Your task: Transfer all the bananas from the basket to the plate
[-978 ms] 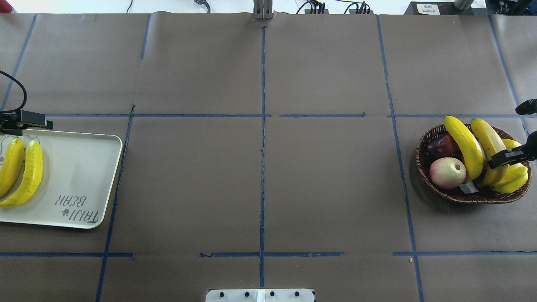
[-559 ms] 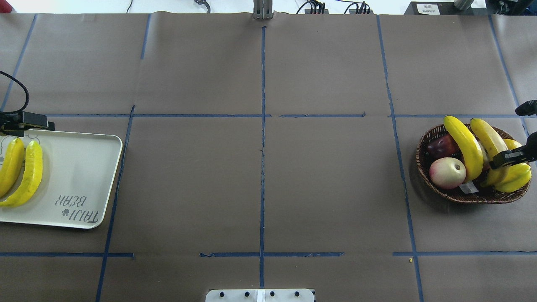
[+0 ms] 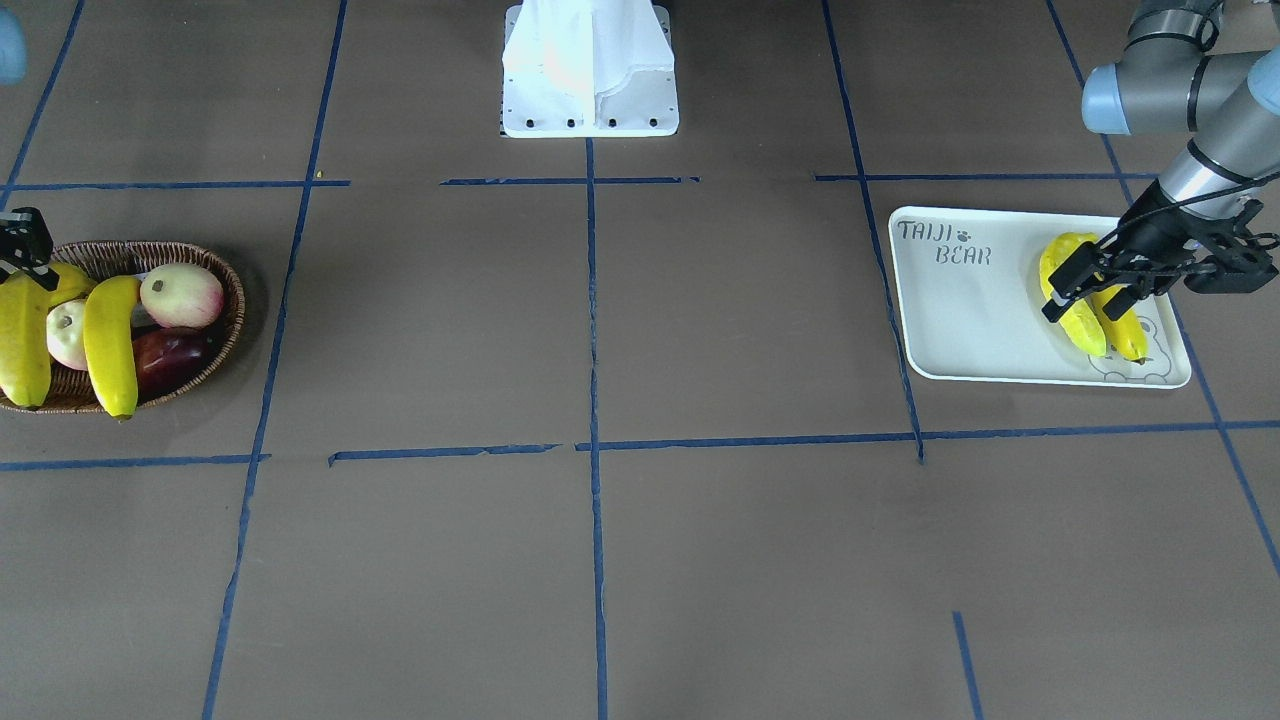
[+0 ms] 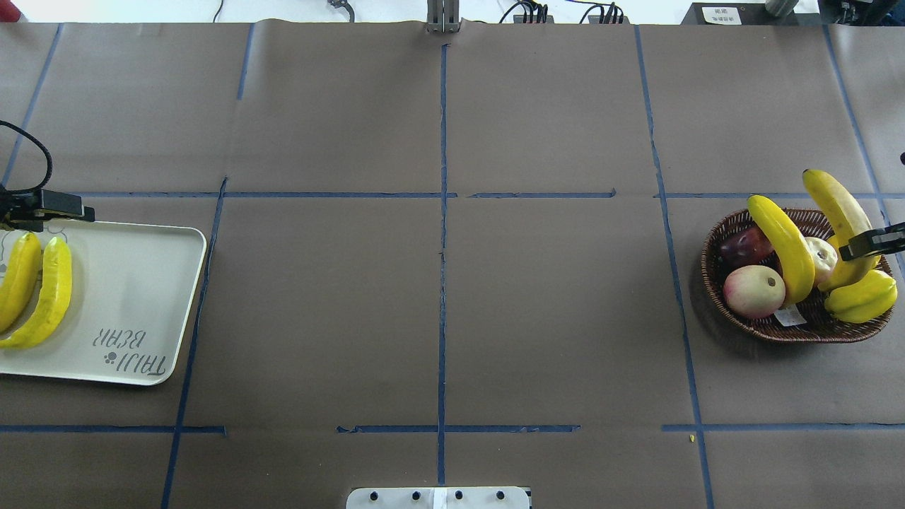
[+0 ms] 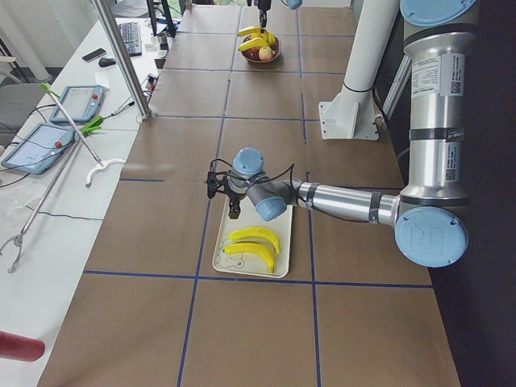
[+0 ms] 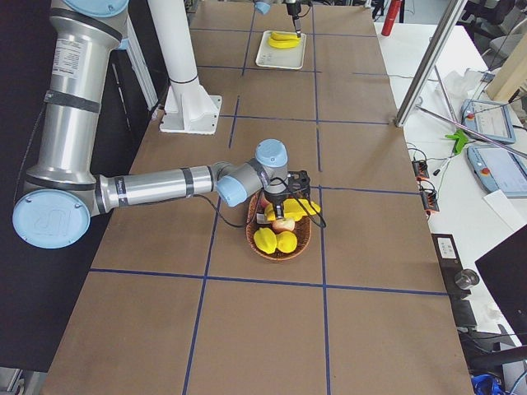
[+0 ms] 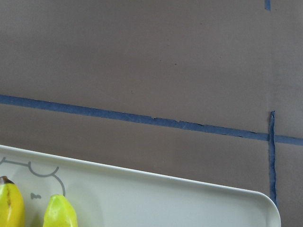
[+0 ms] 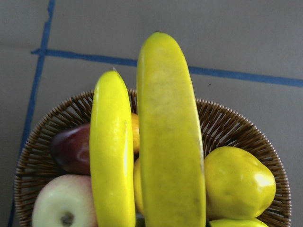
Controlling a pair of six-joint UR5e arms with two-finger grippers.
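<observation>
The wicker basket [image 4: 714,283] sits at the table's right end. My right gripper [image 4: 852,249] is shut on one banana [image 4: 831,201] and holds it tilted above the basket's far right rim. A second banana [image 4: 781,247] lies across the fruit in the basket. The right wrist view shows the held banana [image 8: 170,142] beside that one [image 8: 111,151]. On the white plate [image 4: 134,283] at the left end lie two bananas [image 4: 49,290] side by side. My left gripper [image 3: 1050,300] hovers open over their far ends with nothing in it.
In the basket with the bananas are a pink-cream apple [image 4: 753,290], a dark red fruit [image 4: 742,246] and a stubby yellow-green fruit [image 4: 862,297]. The robot's white base [image 3: 590,70] stands mid-table at the near edge. Blue tape lines grid the brown table cover.
My right gripper has risen with the banana, drawing it up and towards the far side of the basket and uncovering a pale fruit beneath. The left gripper has barely moved.
</observation>
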